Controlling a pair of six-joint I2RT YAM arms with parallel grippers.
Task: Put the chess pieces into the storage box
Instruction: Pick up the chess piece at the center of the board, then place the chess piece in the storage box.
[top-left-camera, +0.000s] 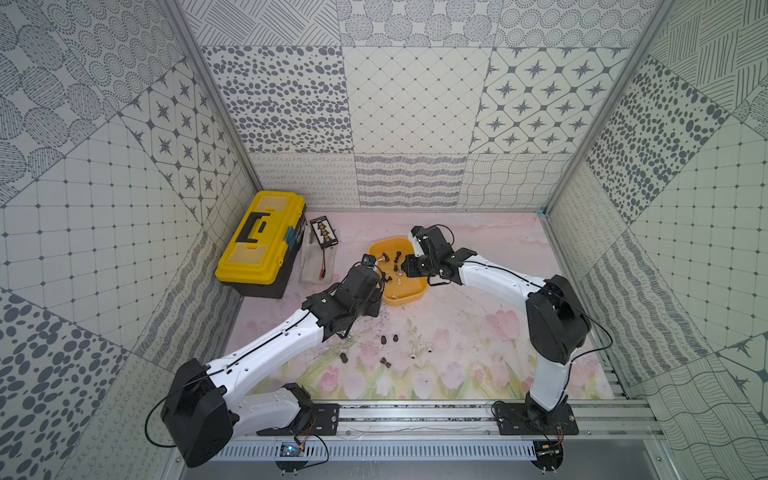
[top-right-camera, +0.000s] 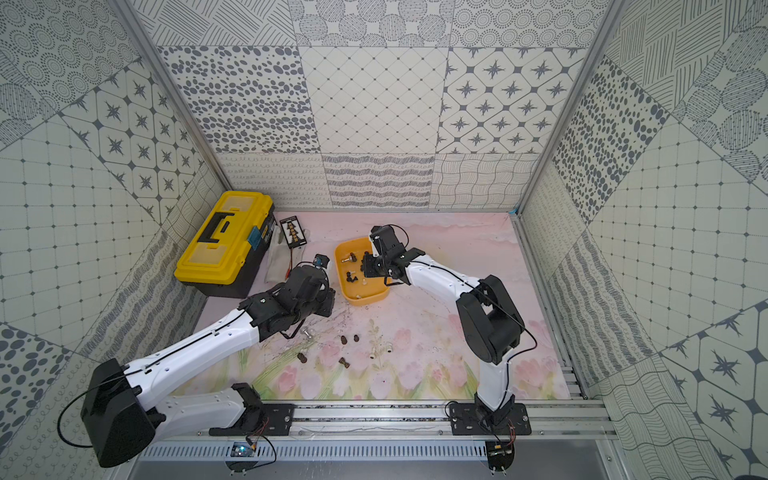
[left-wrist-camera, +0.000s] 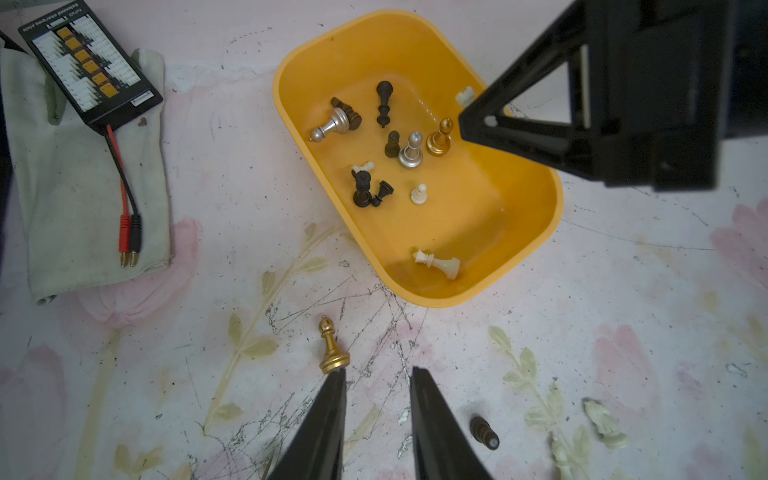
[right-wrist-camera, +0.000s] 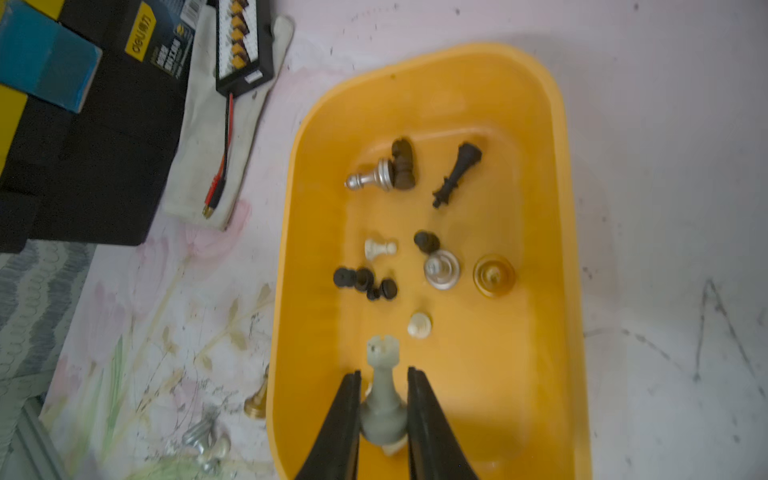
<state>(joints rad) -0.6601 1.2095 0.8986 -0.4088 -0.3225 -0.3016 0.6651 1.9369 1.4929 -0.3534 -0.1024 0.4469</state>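
Chess pieces (top-left-camera: 382, 340), where do they sit right now? (Ana)

About a dozen already lie or stand in the storage box (left-wrist-camera: 498, 208), around the middle of the table (top-left-camera: 478, 257) toward its far side; a handful of dark and cream ones are loose on the near side (Ben)

And the end effectors? (Ana)

Right end effector (right-wrist-camera: 382, 374) is clamped on a pale rook (right-wrist-camera: 382, 353) above the box, crown poking out beyond the jaws, long axis in line with them. Left end effector (left-wrist-camera: 378, 372) hangs with its jaws apart and nothing between them, one fingertip (left-wrist-camera: 338, 382) just beside the base of a gold bishop (left-wrist-camera: 332, 349) on the table, just near of the box (Ben)

How will that bishop handle? (Ana)

I'd judge it light, hard and smooth, so likely slippery. It won't crush, but a pinch on the rounded head or flared base could squirt it out. The narrow stem just above the base seems the best hold (Ben)

Which way does it point? (Ana)

It looks to lie on its side, long axis flat on the table, tip toward the far side, so the jaws should close across the stem from the sides. The cream piece (left-wrist-camera: 438, 262) at the box's near end lies on its side, at a steep angle to that wall; I'd expect it to roll if nudged (Ben)
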